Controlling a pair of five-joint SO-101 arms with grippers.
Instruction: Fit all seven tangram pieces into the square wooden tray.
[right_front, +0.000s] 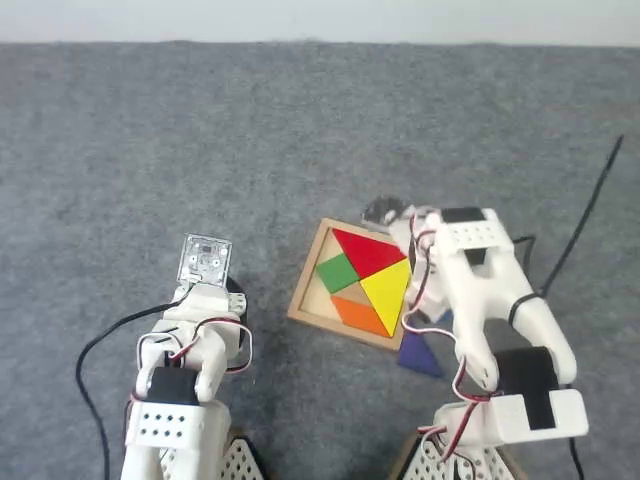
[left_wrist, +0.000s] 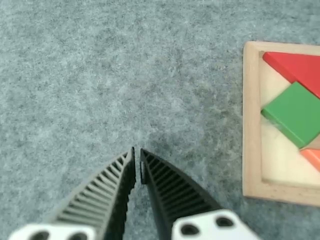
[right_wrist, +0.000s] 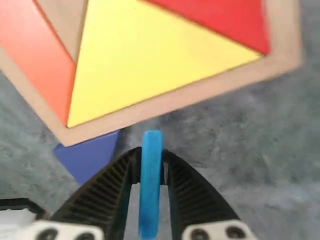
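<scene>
Grey carpet (right_front: 200, 130) covers the table in the high view. The square wooden tray (right_front: 320, 318) lies between my arms and holds a red triangle (right_front: 368, 250), a green square (right_front: 337, 272), a yellow triangle (right_front: 387, 287) and an orange piece (right_front: 360, 315). A dark blue piece (right_front: 418, 352) lies just outside it.

In the left wrist view, my left gripper (left_wrist: 136, 152) hangs over carpet beside the tray, fingers pressed together on nothing.

In the right wrist view, my right gripper (right_wrist: 150, 150) pinches a light blue piece (right_wrist: 151, 190) on edge, near the tray's rim.
</scene>
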